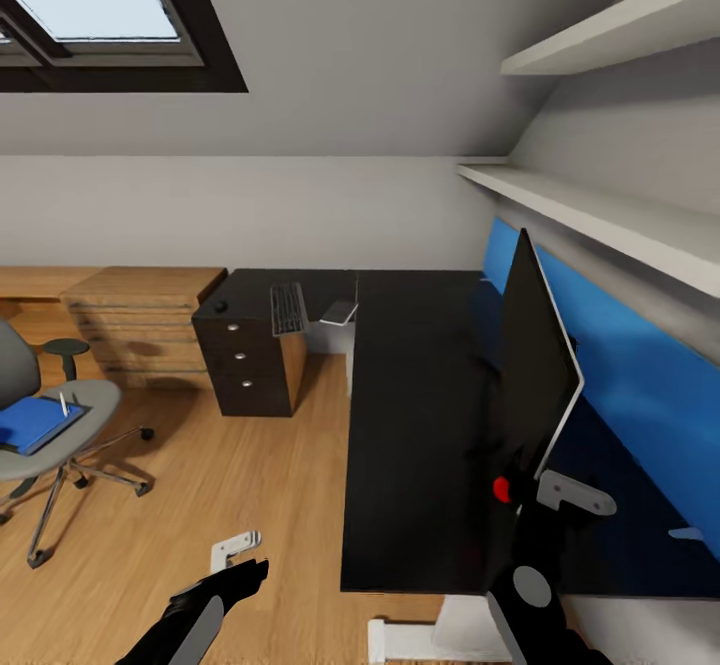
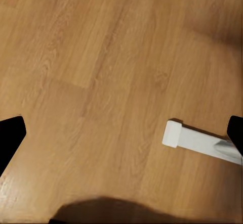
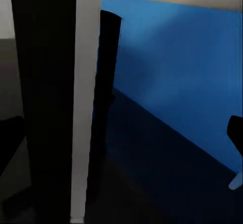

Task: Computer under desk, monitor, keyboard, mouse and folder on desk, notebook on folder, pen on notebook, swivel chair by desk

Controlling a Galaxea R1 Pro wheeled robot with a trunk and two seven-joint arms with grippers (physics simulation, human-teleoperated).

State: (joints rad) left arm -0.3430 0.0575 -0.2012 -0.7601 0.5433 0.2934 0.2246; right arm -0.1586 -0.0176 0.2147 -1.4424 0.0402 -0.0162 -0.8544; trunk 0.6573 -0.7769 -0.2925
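Note:
The monitor [image 1: 535, 375] stands edge-on at the right side of the black desk [image 1: 420, 425], its red dot toward me. My right gripper [image 1: 545, 495] is open at its near lower corner; in the right wrist view the monitor's edge [image 3: 109, 82] rises between the spread fingers [image 3: 235, 133]. The keyboard [image 1: 288, 308] and the mouse [image 1: 220, 305] lie on the desk's far left wing. The swivel chair [image 1: 60, 435] stands at far left with the blue folder [image 1: 35, 423] and the pen [image 1: 65, 405] on its seat. The notebook is not discernible. My left gripper [image 1: 235, 550] hangs open over the floor.
A dark drawer cabinet [image 1: 250, 375] sits under the desk's far wing, with a wooden drawer unit [image 1: 140, 325] beside it. A light grey corner [image 1: 340, 312] peeks behind the desk. A blue wall panel [image 1: 620, 365] and shelves [image 1: 600, 215] line the right wall. The desk's white foot [image 2: 197, 140] lies on the wood floor.

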